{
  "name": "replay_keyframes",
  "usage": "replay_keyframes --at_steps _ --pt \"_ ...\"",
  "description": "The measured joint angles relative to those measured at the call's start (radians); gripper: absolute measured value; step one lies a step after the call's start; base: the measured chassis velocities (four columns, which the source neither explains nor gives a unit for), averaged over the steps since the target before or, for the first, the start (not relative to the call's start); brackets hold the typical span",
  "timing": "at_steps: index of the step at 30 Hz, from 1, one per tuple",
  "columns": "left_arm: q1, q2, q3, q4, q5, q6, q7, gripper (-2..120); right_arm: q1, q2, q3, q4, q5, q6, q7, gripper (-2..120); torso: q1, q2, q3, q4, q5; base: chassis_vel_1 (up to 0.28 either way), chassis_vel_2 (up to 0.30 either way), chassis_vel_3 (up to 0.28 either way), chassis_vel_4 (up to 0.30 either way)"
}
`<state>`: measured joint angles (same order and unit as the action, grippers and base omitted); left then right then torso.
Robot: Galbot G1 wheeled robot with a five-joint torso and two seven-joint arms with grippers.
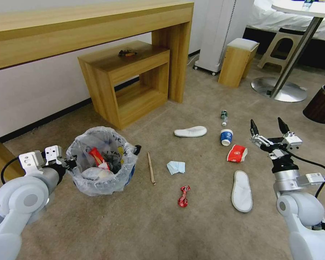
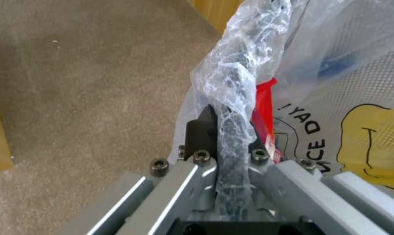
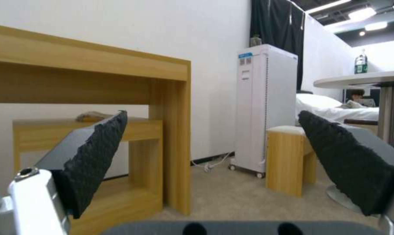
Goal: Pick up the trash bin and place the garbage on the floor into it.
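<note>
The trash bin (image 1: 102,163), light-coloured and lined with a crinkled translucent bag, holds red litter and sits at the left on the beige floor (image 1: 206,227). My left gripper (image 1: 70,162) is shut on its bag-covered rim (image 2: 230,130); the left wrist view shows that rim pinched between the dark fingers (image 2: 200,130). My right gripper (image 1: 267,127) hovers open above the floor at the right, its pads (image 3: 97,156) wide apart. The garbage lies between them: a stick (image 1: 151,168), a tissue (image 1: 176,167), a red wrapper (image 1: 183,196), a red packet (image 1: 237,153), a blue cup (image 1: 226,137), a small bottle (image 1: 224,117) and two white slippers (image 1: 190,131) (image 1: 241,190).
A long wooden desk (image 1: 79,29) and a low wooden side table (image 1: 128,79) stand behind the bin. A brown wood-grain bin (image 1: 322,104), a round table's metal base (image 1: 278,89), a wooden stool (image 1: 238,61) and a white appliance (image 1: 220,32) are at the back right.
</note>
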<state>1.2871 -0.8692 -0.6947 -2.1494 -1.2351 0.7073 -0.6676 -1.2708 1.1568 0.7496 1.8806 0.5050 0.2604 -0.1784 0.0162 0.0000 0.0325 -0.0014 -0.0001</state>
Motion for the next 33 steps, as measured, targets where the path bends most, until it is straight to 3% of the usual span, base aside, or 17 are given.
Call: replay_keyframes --at_steps 12,33 --pt "0.006 -0.002 -0.004 0.001 0.005 0.001 0.0 0 0.003 -0.005 -0.002 -0.002 0.0 0.004 0.001 100 0.0 0.0 0.0 -0.0001 0.0002 -0.078 0.073 0.073 -0.074" --pt "0.021 0.0 -0.01 -0.016 0.003 0.002 0.002 0 -0.008 -0.008 0.0 0.004 -0.004 0.015 0.004 100 0.0 0.0 0.0 0.0 0.0001 0.0 0.0 0.0 0.0"
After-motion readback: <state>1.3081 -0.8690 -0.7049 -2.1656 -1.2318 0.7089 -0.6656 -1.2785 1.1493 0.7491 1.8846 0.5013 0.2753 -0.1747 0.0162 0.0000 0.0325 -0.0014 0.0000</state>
